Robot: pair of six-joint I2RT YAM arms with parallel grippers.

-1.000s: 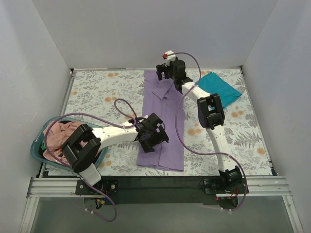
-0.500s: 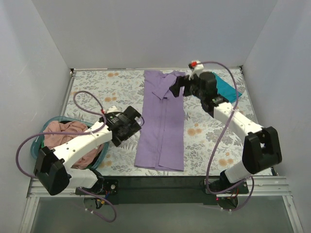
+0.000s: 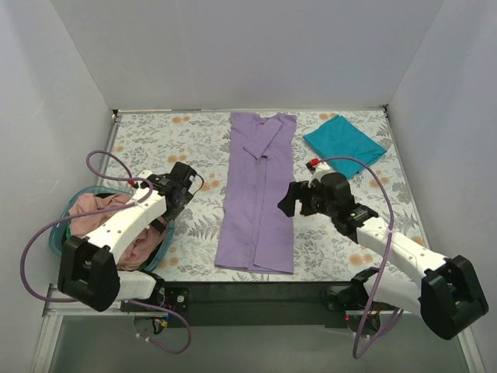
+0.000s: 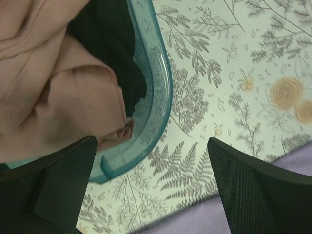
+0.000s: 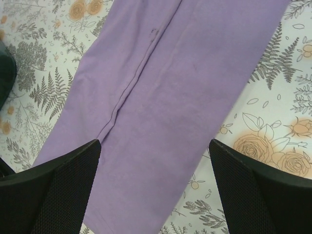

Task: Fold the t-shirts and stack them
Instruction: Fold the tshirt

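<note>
A lavender t-shirt [image 3: 260, 194], folded lengthwise into a long strip, lies flat down the middle of the table. A folded teal-blue t-shirt [image 3: 344, 140] rests at the back right. Crumpled pink t-shirts [image 3: 99, 216] fill the teal basket [image 3: 60, 230] at the left. My left gripper [image 3: 185, 185] hovers open and empty between the basket and the lavender shirt; its wrist view shows the basket rim [image 4: 157, 97], pink cloth [image 4: 53, 97] and a lavender edge [image 4: 204, 219]. My right gripper [image 3: 287, 200] hangs open and empty over the lavender shirt [image 5: 175, 87] at its right edge.
The floral tablecloth [image 3: 155, 144] covers the whole table, with white walls on three sides. Purple cables loop off both arms. The metal rail [image 3: 248, 299] with the arm bases runs along the near edge.
Only the left arm has pulled away from the lavender shirt. The left swung from its near end to beside the basket. The right came from the far end to the middle right.
</note>
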